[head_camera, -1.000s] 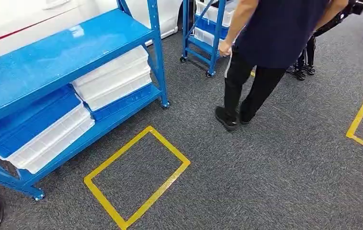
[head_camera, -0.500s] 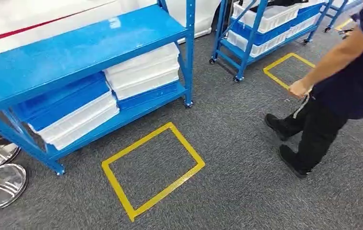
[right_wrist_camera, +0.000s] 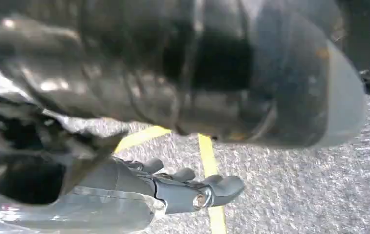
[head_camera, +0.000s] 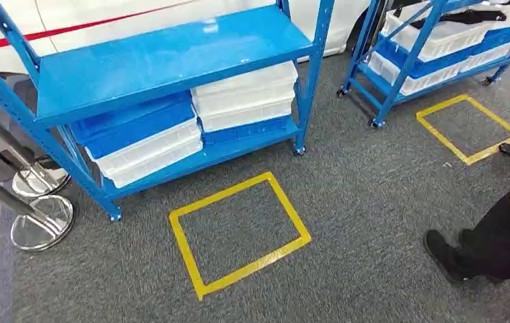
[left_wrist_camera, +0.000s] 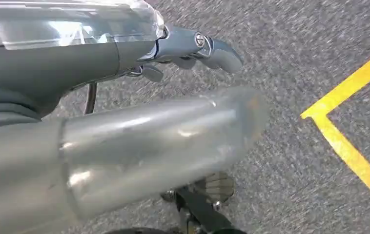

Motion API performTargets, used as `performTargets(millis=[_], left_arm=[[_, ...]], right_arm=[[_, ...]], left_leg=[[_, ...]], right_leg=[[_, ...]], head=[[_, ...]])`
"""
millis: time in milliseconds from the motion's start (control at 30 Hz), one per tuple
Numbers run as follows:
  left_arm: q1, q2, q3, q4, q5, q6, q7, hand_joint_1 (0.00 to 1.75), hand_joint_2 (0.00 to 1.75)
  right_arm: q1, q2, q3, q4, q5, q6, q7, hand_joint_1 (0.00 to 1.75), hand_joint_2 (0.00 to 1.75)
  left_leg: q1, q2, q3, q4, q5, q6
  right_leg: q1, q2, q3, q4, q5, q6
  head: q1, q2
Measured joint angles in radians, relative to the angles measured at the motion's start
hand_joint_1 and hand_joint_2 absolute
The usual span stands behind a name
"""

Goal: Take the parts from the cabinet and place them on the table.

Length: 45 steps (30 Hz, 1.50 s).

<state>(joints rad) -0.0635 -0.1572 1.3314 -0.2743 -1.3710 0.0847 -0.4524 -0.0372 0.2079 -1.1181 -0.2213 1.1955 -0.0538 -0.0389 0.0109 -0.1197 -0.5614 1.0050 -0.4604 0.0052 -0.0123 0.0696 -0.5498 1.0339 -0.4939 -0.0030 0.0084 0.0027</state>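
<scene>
I see the cabinet [head_camera: 171, 60] at 11 o'clock, white and blue bins [head_camera: 245, 94] stacked on its lower shelf; contents hidden. Left hand [left_wrist_camera: 193, 48] and right hand [right_wrist_camera: 188, 187] hang over carpet, fingers stretched out, holding nothing. Second rack [head_camera: 434, 40] at 1 o'clock.

- Yellow tape square [head_camera: 239, 233] marked on grey carpet [head_camera: 360, 202]; taken as reference.
- Two chrome stanchion bases [head_camera: 42, 222] stand to its left.
- Second yellow tape square [head_camera: 468, 128] lies to its right, further back.
- Person's dark-trousered leg and black shoe [head_camera: 445, 254] stand on its right.
- White car with red stripe [head_camera: 70, 27] behind.
</scene>
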Motion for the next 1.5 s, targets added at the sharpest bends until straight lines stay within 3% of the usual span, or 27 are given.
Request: performTargets(millis=[67, 133, 167, 233, 267, 333, 400, 500, 567, 600, 667, 733, 800, 867, 900, 933, 967, 1033, 1100, 1167, 1233, 1300, 1333, 1367, 1400, 1433, 1500], left_arm=[[0.004, 0.000, 0.000, -0.001, 0.000, 0.001, 0.000, 0.00, 0.00], [0.003, 0.000, 0.000, -0.001, 0.000, 0.000, 0.000, 0.00, 0.00], [0.001, 0.000, 0.000, -0.001, 0.000, 0.000, -0.002, 0.00, 0.00], [-0.001, -0.001, 0.000, -0.001, 0.000, -0.003, -0.005, 0.00, 0.00], [0.000, -0.001, 0.000, -0.001, 0.000, -0.004, -0.005, 0.00, 0.00], [0.003, -0.001, 0.000, -0.002, 0.001, -0.004, -0.005, 0.00, 0.00], [0.004, 0.000, 0.000, -0.002, 0.003, -0.005, -0.006, 0.00, 0.00], [0.005, 0.002, 0.000, -0.003, 0.006, -0.015, -0.014, 0.00, 0.00], [0.009, 0.002, 0.000, -0.003, 0.006, -0.018, -0.017, 0.00, 0.00], [0.010, 0.000, 0.001, -0.003, 0.006, -0.018, -0.018, 0.00, 0.00], [0.007, 0.000, 0.001, -0.003, 0.006, -0.019, -0.018, 0.00, 0.00], [0.005, 0.000, 0.001, -0.003, 0.006, -0.021, -0.018, 0.00, 0.00], [0.008, 0.000, 0.001, -0.003, 0.006, -0.021, -0.018, 0.00, 0.00], [0.009, -0.002, 0.001, -0.003, 0.006, -0.021, -0.018, 0.00, 0.00], [0.008, -0.003, 0.001, -0.003, 0.006, -0.021, -0.018, 0.00, 0.00], [0.008, -0.003, 0.001, -0.003, 0.006, -0.021, -0.018, 0.00, 0.00], [0.005, -0.004, 0.001, -0.003, 0.006, -0.020, -0.018, 0.00, 0.00], [0.002, -0.004, 0.001, -0.003, 0.006, -0.018, -0.017, 0.00, 0.00], [0.001, -0.003, 0.001, -0.003, 0.006, -0.018, -0.017, 0.00, 0.00], [0.000, -0.003, 0.001, -0.003, 0.006, -0.018, -0.017, 0.00, 0.00], [0.001, -0.004, 0.001, -0.003, 0.006, -0.017, -0.016, 0.00, 0.00], [0.005, -0.005, 0.001, -0.003, 0.006, -0.016, -0.015, 0.00, 0.00], [0.006, -0.004, 0.001, -0.003, 0.006, -0.015, -0.015, 0.00, 0.00], [0.007, -0.004, 0.001, -0.003, 0.006, -0.015, -0.014, 0.00, 0.00], [0.010, -0.004, 0.001, -0.003, 0.006, -0.015, -0.014, 0.00, 0.00], [0.013, -0.004, 0.001, -0.003, 0.006, -0.015, -0.014, 0.00, 0.00], [0.011, 0.000, 0.001, -0.003, 0.006, -0.015, -0.013, 0.00, 0.00]], right_arm=[[-0.001, 0.001, 0.000, 0.000, 0.003, 0.000, 0.001, 0.00, 0.00], [0.001, 0.001, 0.000, 0.000, 0.004, 0.000, 0.002, 0.00, 0.00], [0.003, 0.002, 0.000, 0.000, 0.006, 0.000, 0.002, 0.00, 0.00], [0.006, 0.002, 0.000, 0.000, 0.010, -0.003, -0.001, 0.00, 0.00], [0.006, 0.002, 0.000, 0.000, 0.011, -0.003, -0.002, 0.00, 0.00], [0.005, 0.002, 0.000, 0.000, 0.012, -0.003, -0.003, 0.00, 0.00], [0.004, 0.002, -0.001, 0.000, 0.007, -0.003, -0.006, 0.00, 0.00], [-0.004, 0.004, -0.008, 0.000, -0.003, -0.002, -0.012, 0.00, 0.00], [-0.004, 0.004, -0.011, 0.000, -0.004, 0.000, -0.013, 0.00, 0.00], [-0.004, 0.003, -0.013, 0.000, -0.004, 0.000, -0.013, 0.00, 0.00], [-0.003, 0.002, -0.016, 0.000, -0.004, 0.001, -0.013, 0.00, 0.00], [-0.003, 0.000, -0.019, 0.000, -0.004, 0.001, -0.013, 0.00, 0.00], [0.002, -0.001, -0.023, 0.000, -0.004, 0.001, -0.012, 0.00, 0.00], [0.006, -0.003, -0.023, 0.000, -0.004, 0.001, -0.012, 0.00, 0.00], [0.007, -0.003, -0.024, 0.000, -0.004, 0.001, -0.012, 0.00, 0.00], [0.013, -0.003, -0.024, 0.000, -0.004, 0.001, -0.012, 0.00, 0.00], [0.010, -0.004, -0.024, 0.000, -0.003, 0.001, -0.013, 0.00, 0.00], [0.006, -0.003, -0.024, 0.000, -0.003, 0.001, -0.015, 0.00, 0.00], [0.008, -0.003, -0.024, 0.000, -0.002, 0.002, -0.015, 0.00, 0.00], [0.009, -0.003, -0.024, 0.000, -0.002, 0.001, -0.017, 0.00, 0.00], [0.008, -0.003, -0.025, 0.000, -0.002, 0.002, -0.018, 0.00, 0.00], [0.008, -0.003, -0.025, 0.000, -0.001, 0.002, -0.018, 0.00, 0.00], [0.009, -0.003, -0.025, 0.000, -0.001, 0.002, -0.018, 0.00, 0.00], [0.010, -0.003, -0.025, 0.000, -0.001, 0.002, -0.018, 0.00, 0.00], [0.011, -0.003, -0.025, 0.000, -0.001, 0.001, -0.018, 0.00, 0.00], [0.014, -0.002, -0.026, 0.000, -0.001, 0.002, -0.018, 0.00, 0.00], [0.006, 0.000, -0.027, 0.000, -0.001, 0.001, -0.019, 0.00, 0.00]], left_leg=[[0.002, -0.024, -0.003, -0.002, 0.003, -0.014], [-0.001, 0.069, -0.031, 0.067, -0.048, -0.018], [0.000, 0.095, -0.068, 0.143, -0.093, -0.022], [0.001, 0.112, -0.137, 0.291, -0.157, -0.027], [0.002, 0.114, -0.145, 0.314, -0.155, -0.028], [0.001, 0.118, -0.092, 0.220, -0.092, -0.024], [-0.002, 0.133, 0.015, 0.030, -0.017, -0.008], [-0.013, 0.139, 0.024, -0.005, -0.043, 0.011], [-0.006, 0.128, 0.038, -0.020, -0.044, 0.028], [-0.003, 0.125, 0.050, -0.025, -0.035, 0.037], [-0.003, 0.125, 0.059, -0.024, -0.039, 0.045], [-0.004, 0.118, 0.068, -0.023, -0.049, 0.045], [-0.003, 0.109, 0.087, -0.023, -0.063, 0.039], [0.000, 0.100, 0.117, -0.023, -0.082, 0.032], [0.001, 0.098, 0.133, -0.023, -0.096, 0.027], [-0.001, 0.097, 0.143, -0.018, -0.107, 0.021], [-0.002, 0.094, 0.140, -0.022, -0.113, 0.013], [-0.002, 0.096, 0.158, -0.020, -0.114, -0.001], [0.001, 0.097, 0.132, 0.045, -0.087, -0.009], [0.001, 0.108, 0.045, 0.185, -0.070, -0.016], [0.001, 0.111, -0.043, 0.271, -0.154, -0.020], [0.001, 0.112, -0.093, 0.267, -0.226, -0.020], [0.001, 0.113, -0.098, 0.231, -0.214, -0.019], [0.001, 0.113, -0.095, 0.171, -0.167, -0.013], [-0.001, 0.115, -0.089, 0.105, -0.083, -0.004], [-0.005, 0.122, -0.092, 0.045, 0.031, 0.009], [-0.014, 0.120, -0.077, 0.044, 0.038, 0.013]], right_leg=[[-0.004, -0.026, 0.004, -0.009, 0.005, -0.016], [-0.004, -0.051, 0.007, -0.018, 0.008, -0.033], [-0.001, -0.066, 0.005, -0.017, 0.008, -0.034], [0.003, -0.098, 0.002, -0.015, 0.005, -0.037], [0.004, -0.111, 0.002, -0.014, 0.005, -0.037], [0.006, -0.131, 0.004, -0.011, 0.001, -0.036], [0.008, -0.140, 0.010, -0.011, -0.003, -0.030], [0.009, -0.147, 0.014, -0.019, -0.012, -0.007], [0.006, -0.146, 0.020, 0.010, 0.013, 0.011], [0.004, -0.127, 0.014, 0.024, -0.004, 0.014], [-0.001, -0.083, -0.044, 0.124, -0.065, 0.020], [-0.001, -0.074, -0.136, 0.269, -0.121, 0.027], [-0.003, -0.074, -0.167, 0.279, -0.092, 0.033], [-0.004, -0.074, -0.124, 0.149, -0.017, 0.032], [-0.005, -0.073, -0.096, 0.059, 0.043, 0.030], [-0.002, -0.068, -0.094, 0.026, 0.077, 0.025], [0.005, -0.070, -0.091, 0.023, 0.044, 0.011], [0.006, -0.069, -0.083, 0.017, 0.046, -0.005], [0.000, -0.073, -0.045, 0.001, 0.034, -0.022], [0.000, -0.078, -0.009, -0.014, 0.016, -0.035], [0.001, -0.078, 0.020, -0.022, -0.001, -0.036], [0.001, -0.074, 0.052, -0.023, -0.026, -0.034], [0.001, -0.074, 0.069, -0.023, -0.039, -0.032], [0.003, -0.075, 0.088, -0.023, -0.054, -0.031], [0.004, -0.077, 0.102, -0.024, -0.067, -0.028], [0.004, -0.077, 0.110, -0.025, -0.080, -0.026], [0.006, -0.073, 0.130, -0.025, -0.106, -0.007]], head=[[0.000, 0.000], [-0.001, 0.000], [-0.001, 0.000], [-0.001, 0.000], [-0.001, 0.000], [-0.001, 0.000], [-0.001, 0.000], [-0.001, 0.000], [-0.001, 0.000], [0.001, 0.000], [0.001, 0.000], [0.001, 0.000], [0.001, 0.000], [0.001, 0.000], [0.001, 0.000], [0.002, 0.000], [0.001, 0.000], [0.000, 0.000], [-0.001, 0.000], [-0.002, 0.000], [-0.002, 0.000], [-0.002, 0.000], [-0.002, 0.000], [-0.002, 0.000], [-0.002, 0.000], [-0.002, 0.000], [-0.001, 0.000]])
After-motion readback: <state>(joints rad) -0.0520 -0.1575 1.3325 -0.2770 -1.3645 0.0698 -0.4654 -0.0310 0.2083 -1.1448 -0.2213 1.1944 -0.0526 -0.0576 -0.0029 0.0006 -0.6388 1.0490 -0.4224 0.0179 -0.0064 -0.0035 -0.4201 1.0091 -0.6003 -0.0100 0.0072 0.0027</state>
